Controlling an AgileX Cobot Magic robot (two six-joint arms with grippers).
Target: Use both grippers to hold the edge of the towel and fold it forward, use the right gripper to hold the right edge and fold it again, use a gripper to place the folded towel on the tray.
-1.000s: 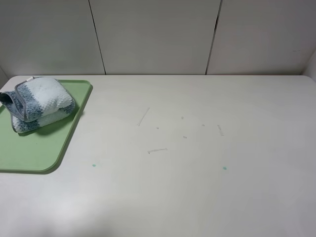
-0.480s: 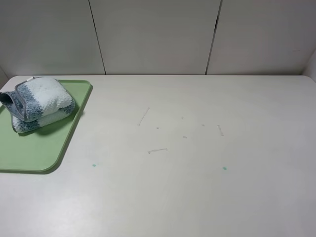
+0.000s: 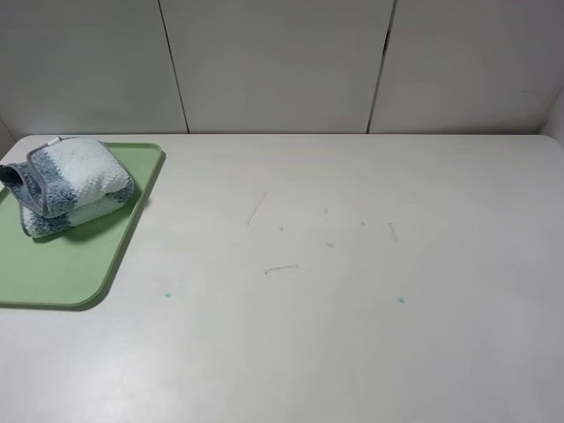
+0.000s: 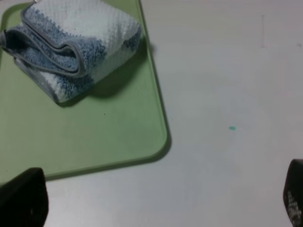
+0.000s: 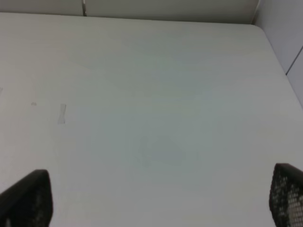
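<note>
The towel (image 3: 69,185) lies folded in a loose bundle on the tray (image 3: 62,273) at the upper left of the high view, toward the tray's far end. Neither arm appears there. The left gripper (image 4: 156,201) shows fingertips wide apart at the bottom corners of its wrist view, holding nothing; the right gripper (image 5: 156,196) is likewise spread and empty over bare table (image 3: 352,335). The task looks done. The remaining risk is that the bulky top fold springs open, since nothing pins it.
</note>
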